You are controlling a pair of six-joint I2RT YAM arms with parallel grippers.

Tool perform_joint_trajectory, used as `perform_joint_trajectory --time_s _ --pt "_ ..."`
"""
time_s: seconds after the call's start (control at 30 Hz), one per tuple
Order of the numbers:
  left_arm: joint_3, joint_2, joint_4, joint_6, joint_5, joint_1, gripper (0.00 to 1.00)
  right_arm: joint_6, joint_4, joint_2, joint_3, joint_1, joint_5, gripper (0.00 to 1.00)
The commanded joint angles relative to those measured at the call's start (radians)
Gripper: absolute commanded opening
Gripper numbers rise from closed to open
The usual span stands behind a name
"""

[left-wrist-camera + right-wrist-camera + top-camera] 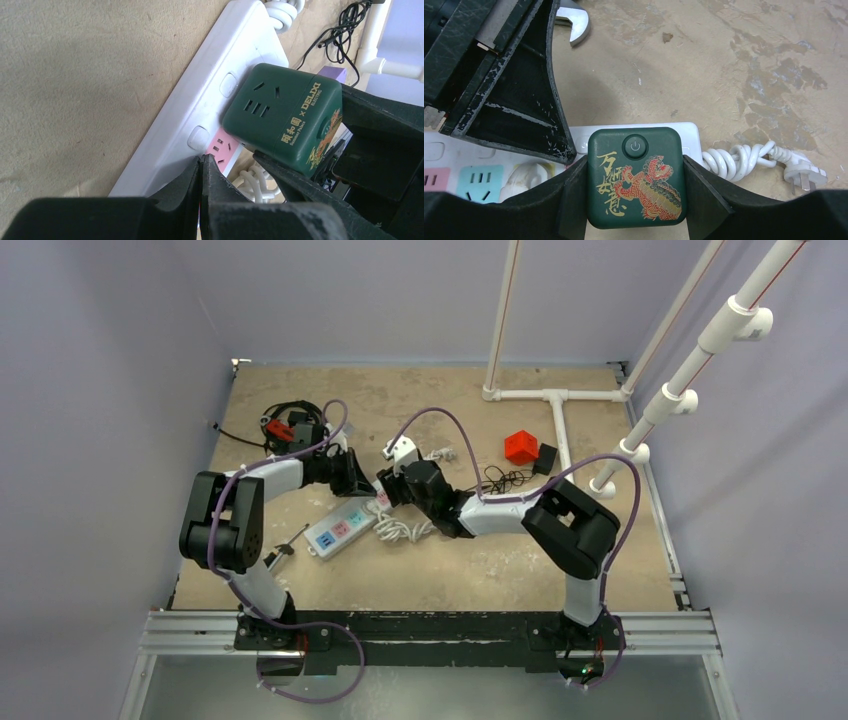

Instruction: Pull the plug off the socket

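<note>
The socket, a long white power strip (340, 530) with pastel outlets, lies slantwise on the table. It also shows in the left wrist view (200, 100) and the right wrist view (689, 135). The plug is a dark green cube (636, 177) with a red-gold lion. It sits over the strip's cord end (285, 117), slightly tilted. Its pins are hidden. My right gripper (636, 187) is shut on the cube's two sides. My left gripper (201, 160) is shut and empty, its tips on the strip by the pink outlet. Both grippers meet over the strip (372, 487).
The strip's coiled white cord (739, 160) and its plug end (804, 175) lie beside it. A wrench (574, 25) lies nearby. A red block (519, 447), a black block (545, 458), black cables (500, 478) and a white pipe frame (555, 400) are at the back right.
</note>
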Motion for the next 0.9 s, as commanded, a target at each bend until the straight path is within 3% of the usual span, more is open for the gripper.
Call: perform_joint_trajectory --time_s 0.0,0.2,0.53,0.87 --pt "0.013 0.025 -0.017 0.042 -0.078 -0.001 0.0 -0.006 0.021 0.012 0.06 0.027 0.049 0.0" --pt "0.013 0.029 -0.018 0.043 -0.08 -0.003 0.0 0.029 -0.011 0.024 0.086 0.013 -0.039 0.0" --pt "0.016 0.033 -0.021 0.044 -0.08 -0.003 0.0 0.111 -0.055 0.048 0.104 -0.13 -0.227 0.0" --pt "0.017 0.038 -0.022 0.044 -0.082 -0.003 0.0 0.085 -0.033 0.028 0.091 -0.136 -0.185 0.0"
